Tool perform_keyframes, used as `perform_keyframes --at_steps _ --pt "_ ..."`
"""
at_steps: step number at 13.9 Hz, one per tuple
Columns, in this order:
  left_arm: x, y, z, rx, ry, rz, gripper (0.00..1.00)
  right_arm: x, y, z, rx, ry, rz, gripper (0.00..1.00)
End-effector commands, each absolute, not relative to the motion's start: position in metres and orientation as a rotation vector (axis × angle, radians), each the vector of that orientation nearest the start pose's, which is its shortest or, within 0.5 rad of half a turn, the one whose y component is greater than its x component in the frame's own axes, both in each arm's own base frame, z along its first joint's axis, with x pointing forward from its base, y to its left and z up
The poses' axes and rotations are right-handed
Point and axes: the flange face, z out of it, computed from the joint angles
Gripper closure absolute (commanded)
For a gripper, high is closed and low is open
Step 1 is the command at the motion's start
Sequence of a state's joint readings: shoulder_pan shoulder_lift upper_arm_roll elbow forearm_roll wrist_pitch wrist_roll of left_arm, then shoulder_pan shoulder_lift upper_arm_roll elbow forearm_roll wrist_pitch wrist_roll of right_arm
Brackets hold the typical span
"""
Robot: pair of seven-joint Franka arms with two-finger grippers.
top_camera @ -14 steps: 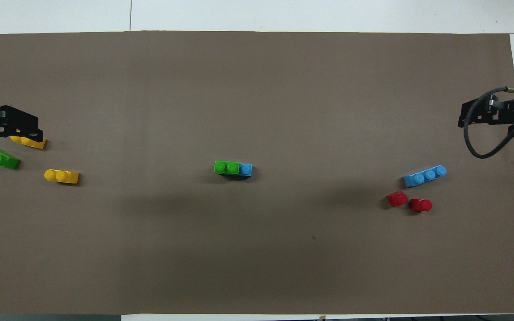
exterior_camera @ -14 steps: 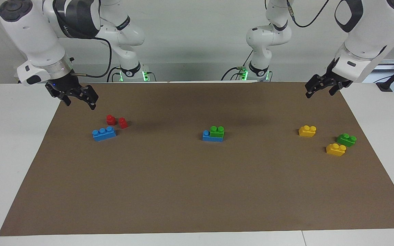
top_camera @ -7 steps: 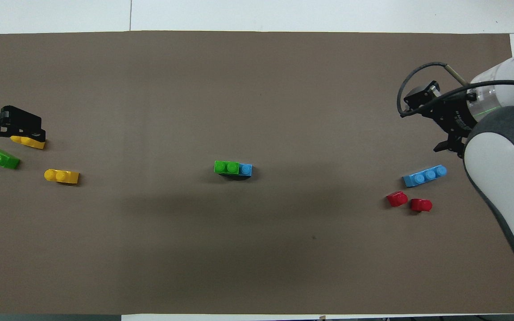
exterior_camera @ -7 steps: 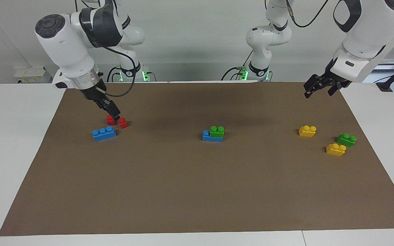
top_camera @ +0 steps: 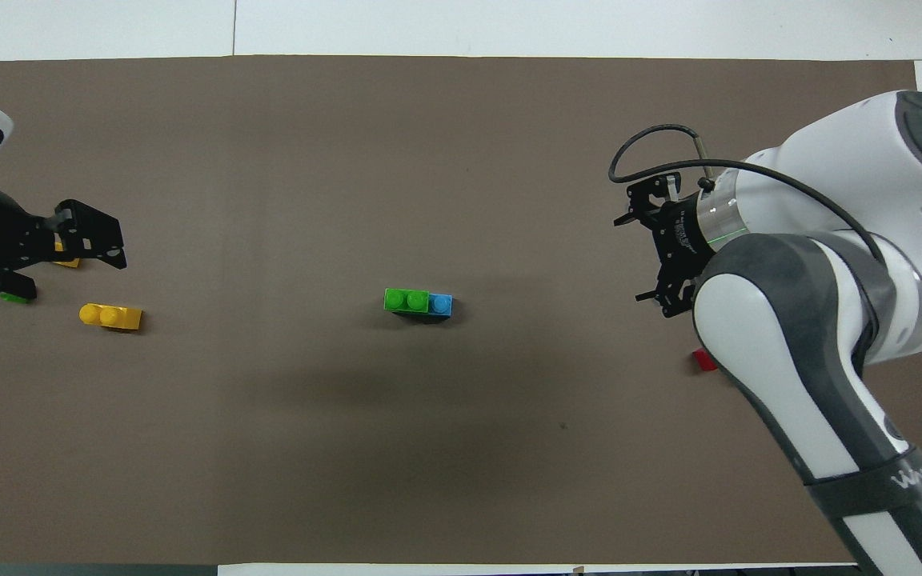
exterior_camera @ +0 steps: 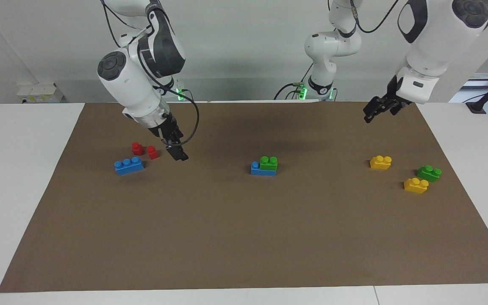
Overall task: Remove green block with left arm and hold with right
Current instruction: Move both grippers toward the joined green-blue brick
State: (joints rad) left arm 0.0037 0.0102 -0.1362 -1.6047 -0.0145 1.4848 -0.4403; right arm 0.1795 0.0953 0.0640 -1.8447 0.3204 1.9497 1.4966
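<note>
The right hand (exterior_camera: 177, 151) has swung in from the desk's edge and now hangs past the red blocks (exterior_camera: 144, 150), partway to the green block (exterior_camera: 268, 163) on the blue one (exterior_camera: 256, 168) mid-desk. It looks apart. The left hand (exterior_camera: 377, 111), also apart, drifts closer.

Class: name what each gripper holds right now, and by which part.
Nothing is held. The right gripper and left gripper hang empty over the mat; the green block sits untouched on its blue brick.

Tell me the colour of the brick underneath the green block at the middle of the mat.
Blue. The blue brick under the green block shows best in the facing view.
</note>
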Motion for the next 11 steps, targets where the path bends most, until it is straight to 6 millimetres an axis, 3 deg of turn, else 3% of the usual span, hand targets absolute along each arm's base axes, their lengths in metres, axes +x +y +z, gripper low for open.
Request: perform_keyframes --at_steps 1,6,9,11 --pt "0.509 -0.111 0.577 -3.022 -0.742 0.163 0.0 0.555 0.183 0.458 -2.093 1.955 0.385 0.0" --pt "0.468 -0.188 0.542 -2.783 -1.558 0.029 0.0 0.541 0.244 0.417 -1.879 2.033 0.413 0.0" --pt "0.457 -0.232 0.527 -2.597 -1.952 -0.012 0.0 0.534 0.27 0.404 -1.883 2.025 0.406 0.0" --pt "0.456 -0.264 0.506 -2.505 -2.099 0.001 0.0 0.526 0.283 0.394 -1.904 2.015 0.407 0.04"
